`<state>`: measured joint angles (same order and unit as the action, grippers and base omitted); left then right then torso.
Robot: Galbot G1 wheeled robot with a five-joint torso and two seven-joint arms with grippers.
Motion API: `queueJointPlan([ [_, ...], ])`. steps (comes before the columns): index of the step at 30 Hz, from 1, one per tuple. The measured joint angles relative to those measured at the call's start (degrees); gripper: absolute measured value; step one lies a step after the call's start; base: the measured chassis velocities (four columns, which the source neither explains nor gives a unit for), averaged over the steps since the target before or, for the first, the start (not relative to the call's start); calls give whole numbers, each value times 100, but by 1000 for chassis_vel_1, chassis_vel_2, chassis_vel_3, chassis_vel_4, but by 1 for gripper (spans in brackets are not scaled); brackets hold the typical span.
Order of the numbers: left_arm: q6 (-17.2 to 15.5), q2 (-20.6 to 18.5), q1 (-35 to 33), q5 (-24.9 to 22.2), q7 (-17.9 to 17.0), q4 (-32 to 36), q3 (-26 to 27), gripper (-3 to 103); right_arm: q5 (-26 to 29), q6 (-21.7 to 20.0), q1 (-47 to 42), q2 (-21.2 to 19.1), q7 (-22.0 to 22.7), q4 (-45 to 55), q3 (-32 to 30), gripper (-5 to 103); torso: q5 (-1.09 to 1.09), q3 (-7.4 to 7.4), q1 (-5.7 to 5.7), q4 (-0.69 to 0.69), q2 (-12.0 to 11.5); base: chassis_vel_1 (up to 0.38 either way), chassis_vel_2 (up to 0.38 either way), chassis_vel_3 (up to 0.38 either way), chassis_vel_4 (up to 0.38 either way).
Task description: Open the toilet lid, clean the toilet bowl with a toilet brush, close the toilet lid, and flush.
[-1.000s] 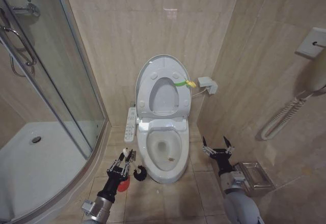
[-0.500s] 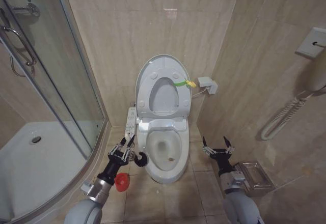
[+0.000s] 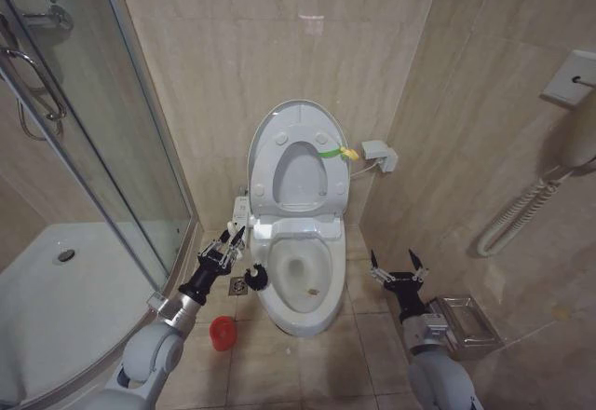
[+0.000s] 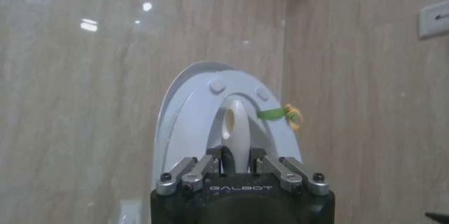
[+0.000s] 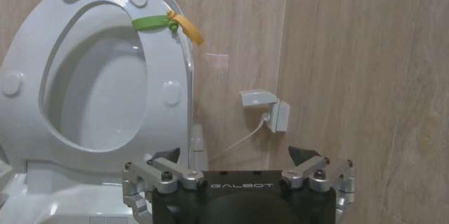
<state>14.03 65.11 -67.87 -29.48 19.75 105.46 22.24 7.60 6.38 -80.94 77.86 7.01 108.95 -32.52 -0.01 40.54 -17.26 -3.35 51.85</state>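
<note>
The toilet lid (image 3: 300, 175) stands upright against the wall with the seat ring raised against it, and a yellow-green loop (image 3: 337, 154) hangs on its edge. Below it the white toilet bowl (image 3: 298, 315) lies uncovered. My left gripper (image 3: 222, 252) hovers left of the bowl, shut on the toilet brush's white handle (image 4: 235, 126). The dark bristle head (image 3: 253, 278) hangs beside the bowl's left rim. The left wrist view faces the lid (image 4: 184, 113). My right gripper (image 3: 399, 266) waits open to the right of the bowl, with empty fingers (image 5: 302, 154).
A red cup holder (image 3: 221, 333) stands on the floor tiles below the left arm, near a floor drain (image 3: 238, 287). The button panel (image 3: 239, 219) runs along the bowl's left side. A glass shower enclosure (image 3: 102, 177) closes the left. A tray (image 3: 466, 326) sits at the right wall.
My left gripper has risen from the red holder with the brush, carrying the bristle head up to the bowl's left rim. The right arm has not moved.
</note>
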Motion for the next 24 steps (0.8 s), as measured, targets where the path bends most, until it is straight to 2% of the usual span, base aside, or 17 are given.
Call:
queueJointPlan([
  [5,67,-41,382,-334,84,-271,-120,24,0,0,0,0,0,0,0,100,0,0,0,0,0,0,0,0,0],
  [14,119,34,1040,-440,160,-986,-403,24,0,0,0,0,0,0,0,100,0,0,0,0,0,0,0,0,0],
  [22,234,129,1535,-477,330,-1555,-845,24,0,0,0,0,0,0,0,100,1,0,0,0,0,0,0,0,0],
  [24,269,208,1891,-474,369,-1920,-1199,24,0,0,0,0,0,0,0,100,1,0,0,-1,0,0,0,0,0],
])
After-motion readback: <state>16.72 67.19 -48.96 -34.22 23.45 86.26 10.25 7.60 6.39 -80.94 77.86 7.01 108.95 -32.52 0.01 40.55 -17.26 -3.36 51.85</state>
